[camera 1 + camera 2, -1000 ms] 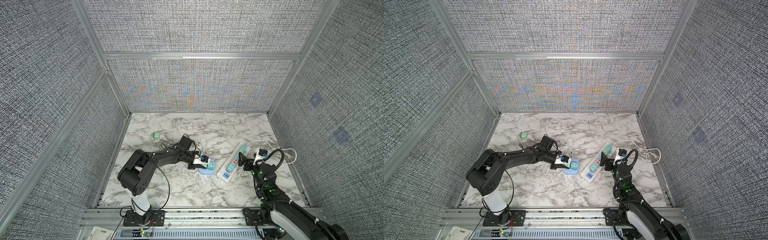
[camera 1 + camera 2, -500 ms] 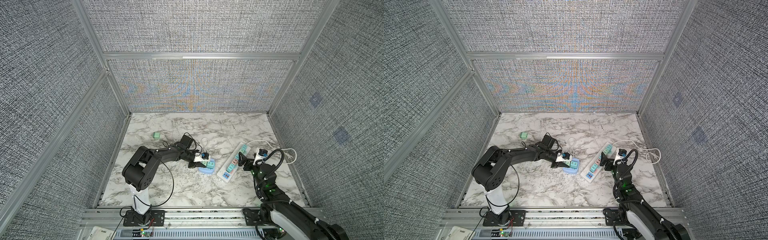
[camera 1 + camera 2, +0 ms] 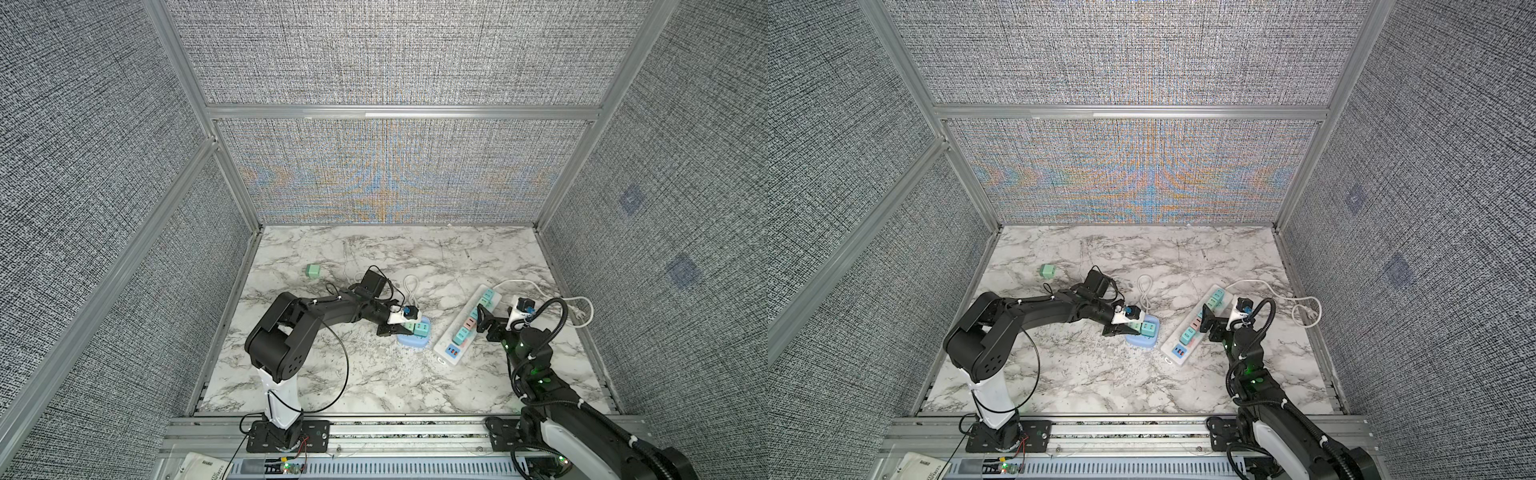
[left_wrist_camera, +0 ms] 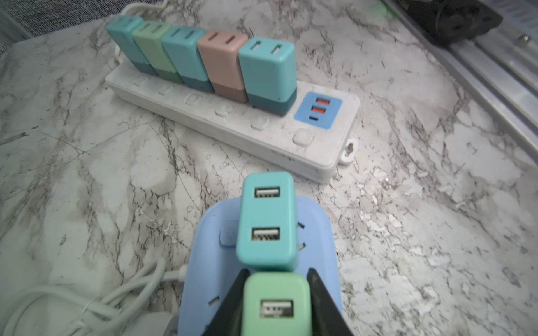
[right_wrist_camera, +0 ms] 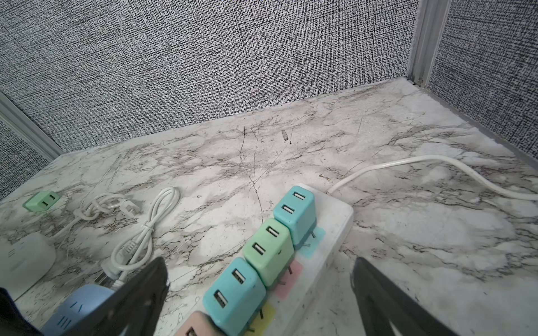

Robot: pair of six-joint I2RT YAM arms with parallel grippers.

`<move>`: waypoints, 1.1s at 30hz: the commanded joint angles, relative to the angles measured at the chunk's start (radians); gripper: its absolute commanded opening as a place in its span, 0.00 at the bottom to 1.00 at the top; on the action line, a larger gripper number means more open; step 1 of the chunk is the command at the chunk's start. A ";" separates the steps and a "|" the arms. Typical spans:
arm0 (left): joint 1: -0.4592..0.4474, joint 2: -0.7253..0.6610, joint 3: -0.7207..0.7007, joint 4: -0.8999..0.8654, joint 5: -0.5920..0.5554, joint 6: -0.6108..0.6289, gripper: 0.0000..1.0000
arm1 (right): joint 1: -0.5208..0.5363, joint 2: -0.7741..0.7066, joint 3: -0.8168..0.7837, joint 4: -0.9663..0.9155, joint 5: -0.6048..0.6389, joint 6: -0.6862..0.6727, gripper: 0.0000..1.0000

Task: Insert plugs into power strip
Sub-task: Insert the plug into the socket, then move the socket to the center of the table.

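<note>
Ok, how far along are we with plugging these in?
Done: five plastic cube plugs, teal, green and pink, stand in the long white power strip; a teal plug stands on the rounded blue strip. In hand: a mint green plug between the left gripper's jaws over that blue strip, grip unclear. Left: another mint green plug lying loose on the marble table.

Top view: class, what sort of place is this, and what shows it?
Likely a robot lab test cell: grey textured wall panels in aluminium framing, a marble-patterned tabletop, and a black left arm and right arm mounted at its front.
</note>
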 commanded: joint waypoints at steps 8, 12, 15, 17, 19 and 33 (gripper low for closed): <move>0.002 -0.285 -0.190 0.233 -0.020 -0.179 0.99 | 0.001 0.001 0.003 0.014 0.000 0.008 1.00; 0.002 -0.538 -0.404 0.569 -0.124 -0.361 0.99 | 0.001 0.010 0.007 0.016 0.000 0.009 0.99; 0.004 -0.716 -0.570 0.876 -0.346 -0.627 0.99 | 0.002 0.025 0.012 0.017 -0.001 0.006 0.99; 0.005 -0.782 -0.655 1.041 -0.562 -0.774 0.99 | 0.002 0.037 0.018 0.020 -0.001 0.007 0.99; 0.011 -0.812 -0.664 1.033 -0.687 -0.811 0.99 | 0.003 0.050 0.024 0.018 -0.004 0.006 0.99; 0.150 -0.536 -0.432 0.697 -0.978 -1.134 0.99 | 0.007 0.059 0.026 0.023 -0.009 0.000 0.99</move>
